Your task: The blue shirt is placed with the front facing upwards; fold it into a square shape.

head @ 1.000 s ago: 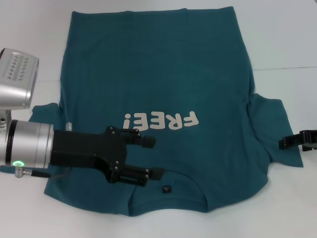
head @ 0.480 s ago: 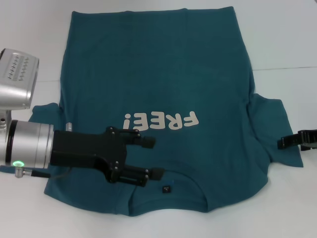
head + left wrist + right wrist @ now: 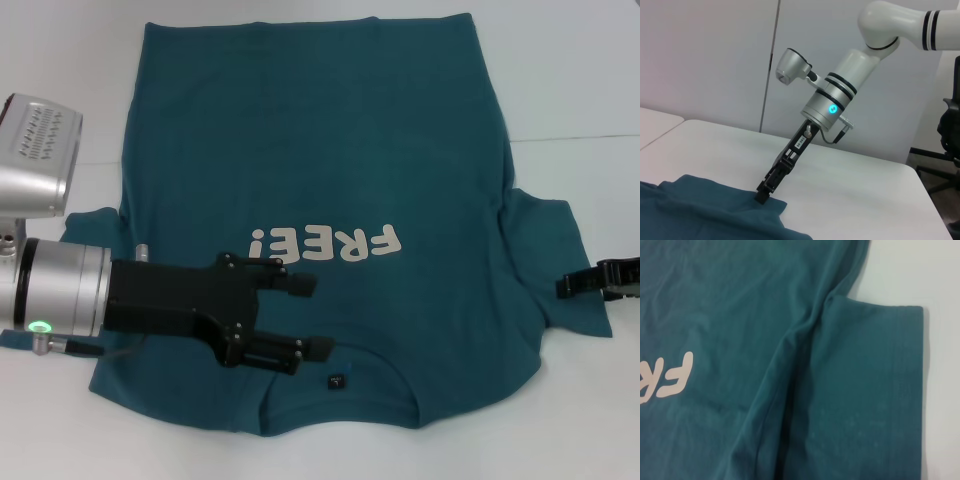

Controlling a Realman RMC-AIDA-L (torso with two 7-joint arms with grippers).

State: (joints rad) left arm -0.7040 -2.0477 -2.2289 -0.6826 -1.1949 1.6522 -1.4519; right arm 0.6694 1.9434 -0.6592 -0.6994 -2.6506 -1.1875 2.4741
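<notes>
So the blue shirt [image 3: 320,170] is a dark teal short-sleeved tee, soft matte cotton by the look of it, lying flat and face up on the white worktop [image 3: 580,80]. White chunky "FREE!" lettering [image 3: 325,243] sits on the chest and reads upside down from the head view, since the collar is at the near edge and the hem at the far edge. That puts its long axis straight away from the robot. There's a small dark neck tag [image 3: 336,380] just inside the curved neckline. The body is mostly smooth; a few soft creases run where the right-side sleeve [image 3: 875,390] meets the torso, and that sleeve has a straight stitched hem.

The left hand [image 3: 305,317] hovers over the chest near the collar, black fingers apart, one by the exclamation mark and one beside the tag, on a silver cylindrical wrist. The right hand [image 3: 565,288] is at the outer edge of the right sleeve, tip down at the fabric [image 3: 761,196], open, not pinching it
</notes>
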